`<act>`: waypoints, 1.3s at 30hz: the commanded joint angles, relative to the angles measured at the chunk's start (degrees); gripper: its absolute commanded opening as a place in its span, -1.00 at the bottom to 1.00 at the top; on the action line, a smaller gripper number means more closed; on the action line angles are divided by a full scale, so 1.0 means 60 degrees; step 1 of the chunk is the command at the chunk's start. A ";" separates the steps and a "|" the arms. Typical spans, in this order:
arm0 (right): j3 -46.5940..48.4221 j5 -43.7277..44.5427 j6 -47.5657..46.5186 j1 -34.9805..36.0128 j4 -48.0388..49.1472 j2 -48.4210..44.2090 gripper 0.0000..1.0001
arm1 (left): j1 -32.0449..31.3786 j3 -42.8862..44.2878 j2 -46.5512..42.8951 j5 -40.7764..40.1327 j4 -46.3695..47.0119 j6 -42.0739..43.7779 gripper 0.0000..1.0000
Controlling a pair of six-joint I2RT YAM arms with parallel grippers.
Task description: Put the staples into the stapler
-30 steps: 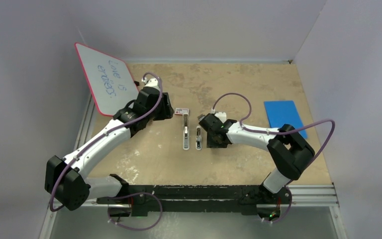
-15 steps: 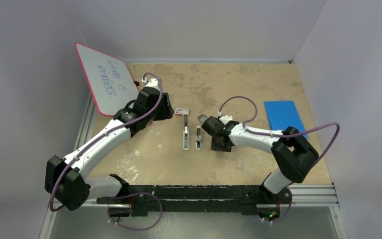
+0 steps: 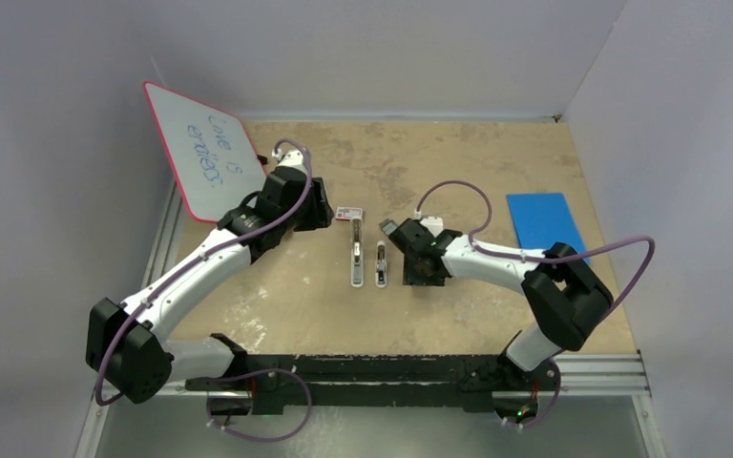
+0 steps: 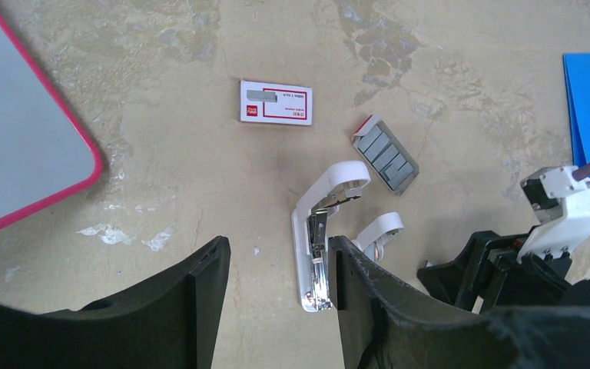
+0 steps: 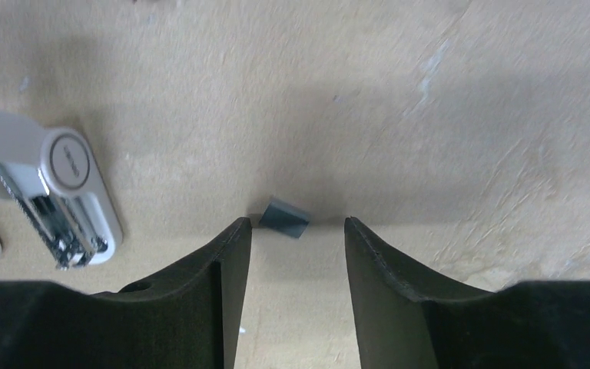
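Judging by how things lie, the loading is at an early stage. The stapler (image 3: 356, 263) is laid open on the table (image 3: 458, 162) with its metal channel exposed, but the staples (image 5: 284, 217) are not yet in it. The small dark grey block is seen on bare tabletop to the right of the stapler, apart from it, between the fingertips of the right gripper (image 5: 296, 224) and nearer one of them. Those fingers are parted wider than the block and nothing is gripped. Whether the nearer finger touches the block cannot be told from the wrist view. The left gripper (image 4: 278, 247) is held to the left of the stapler and beyond it, its fingers likewise apart and empty. What is left, it is judged: the block must be grasped, carried across and seated in the channel, and the stapler shut.

Room is ample to the stapler's right, though a smaller stapler-like tool, the block and the right arm are found before a blue sheet (image 3: 542, 221). A red-and-white box (image 3: 348, 213) is set just beyond the stapler, and a whiteboard (image 3: 200, 153) is leaned well off to its left. The channel itself is narrow, so little margin is allowed there.
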 commanded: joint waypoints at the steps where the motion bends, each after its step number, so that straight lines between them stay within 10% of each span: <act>1: 0.0259 -0.0029 -0.1023 -0.0661 0.0352 -0.0133 0.01 | 0.0053 0.0021 -0.0272 -0.0038 0.0304 0.0208 0.00; 39: -0.0125 -0.0854 -0.1386 -0.0799 0.0946 0.0184 -0.60 | 0.0065 -0.0034 -0.0199 0.0016 0.0310 0.0127 -0.01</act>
